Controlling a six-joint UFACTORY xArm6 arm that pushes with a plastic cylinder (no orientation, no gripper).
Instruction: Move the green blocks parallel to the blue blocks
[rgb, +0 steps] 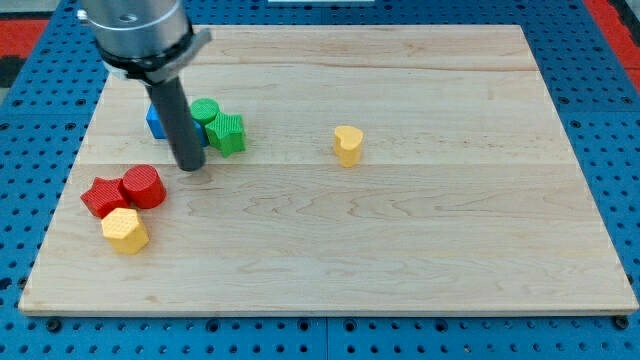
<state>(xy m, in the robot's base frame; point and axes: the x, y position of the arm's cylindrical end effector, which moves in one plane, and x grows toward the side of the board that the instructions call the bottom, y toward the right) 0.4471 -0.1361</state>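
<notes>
My tip (190, 166) rests on the board just below and left of the green blocks. A green round block (205, 110) and a green star-shaped block (228, 133) sit side by side at the view's upper left. A blue block (155, 121) lies directly left of them; the rod hides most of it, so I cannot tell its shape or whether there is more than one. The tip is close to the green star block, apart from it by a small gap.
A red star-shaped block (101, 196), a red round block (143, 186) and a yellow hexagonal block (125, 230) cluster at the left. A yellow heart-shaped block (348, 144) stands alone near the centre. The wooden board (400, 260) lies on a blue pegboard.
</notes>
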